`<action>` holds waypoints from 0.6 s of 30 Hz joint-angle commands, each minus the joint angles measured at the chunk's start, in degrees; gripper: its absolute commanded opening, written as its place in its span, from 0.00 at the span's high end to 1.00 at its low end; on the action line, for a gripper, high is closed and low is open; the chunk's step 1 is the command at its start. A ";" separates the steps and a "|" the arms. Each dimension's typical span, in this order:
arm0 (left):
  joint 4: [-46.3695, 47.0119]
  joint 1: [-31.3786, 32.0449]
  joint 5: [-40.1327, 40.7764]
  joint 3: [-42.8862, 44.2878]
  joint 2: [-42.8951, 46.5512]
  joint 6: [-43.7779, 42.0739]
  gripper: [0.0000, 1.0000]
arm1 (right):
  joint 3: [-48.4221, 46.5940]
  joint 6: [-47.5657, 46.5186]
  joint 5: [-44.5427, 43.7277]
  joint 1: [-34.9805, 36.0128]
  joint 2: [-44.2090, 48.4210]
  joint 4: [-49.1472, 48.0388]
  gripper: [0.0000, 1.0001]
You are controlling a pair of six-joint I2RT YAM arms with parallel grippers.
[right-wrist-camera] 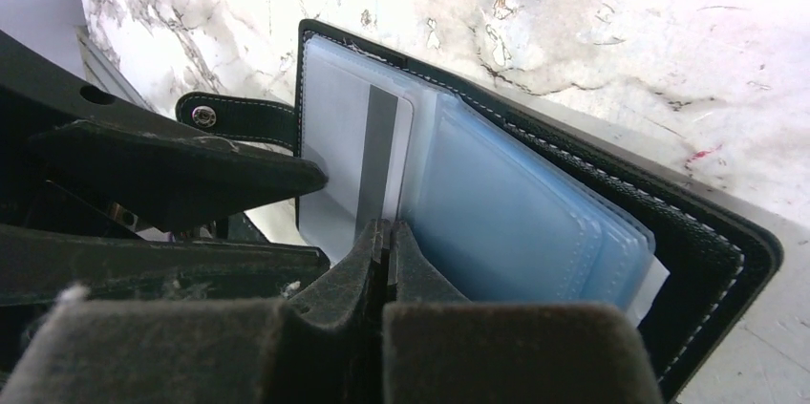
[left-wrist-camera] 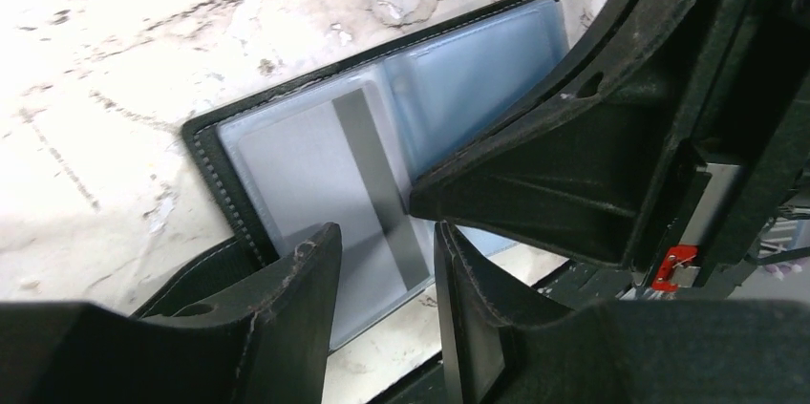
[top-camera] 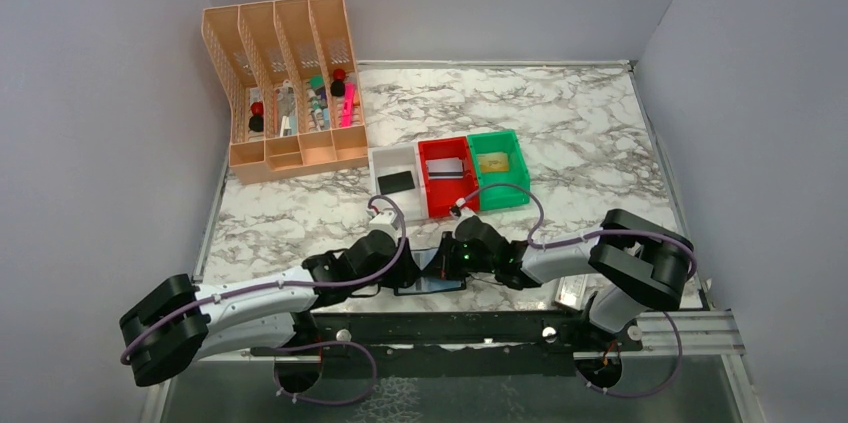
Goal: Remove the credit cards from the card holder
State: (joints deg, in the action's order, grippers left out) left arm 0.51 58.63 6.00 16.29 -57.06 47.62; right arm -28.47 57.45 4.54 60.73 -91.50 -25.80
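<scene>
The right gripper (right-wrist-camera: 387, 232) is shut tight by the grey card (right-wrist-camera: 349, 127) in the open card holder (right-wrist-camera: 712, 232). The left gripper (left-wrist-camera: 385, 237) stands a little open.

This is a robotics lab test cell. Two arms (top-camera: 250, 303) trailing loose cables (top-camera: 560, 238) are bolted to a metal rail (top-camera: 450, 328) at the near edge of a marble-print worktop (top-camera: 580, 123), which plain grey panels (top-camera: 100, 93) box in on three sides. A red bin (top-camera: 443, 143) sits mid-worktop, with a white bin (top-camera: 392, 151) touching its left and a green bin (top-camera: 505, 198) touching its right. Cards (top-camera: 397, 181) lie in all three. An orange organiser (top-camera: 285, 158) of mixed small items stands behind and left of the red bin.
</scene>
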 commanded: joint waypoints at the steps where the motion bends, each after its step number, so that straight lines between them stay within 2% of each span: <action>1: -9.09 0.20 5.02 2.40 2.34 -2.02 0.55 | 1.70 0.80 -0.98 -0.43 -0.90 1.61 0.99; 13: -6.98 0.22 4.11 1.36 -1.56 -1.06 0.54 | 1.56 0.40 -0.14 -0.70 -1.41 1.43 0.99; 18: -8.16 0.21 4.57 2.33 -0.63 -1.49 0.54 | 1.75 0.31 -0.10 -0.70 -1.06 1.45 0.99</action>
State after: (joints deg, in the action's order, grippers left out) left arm -3.03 58.63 8.95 18.02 -57.45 46.92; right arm -28.01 58.48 4.60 60.27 -91.50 -26.44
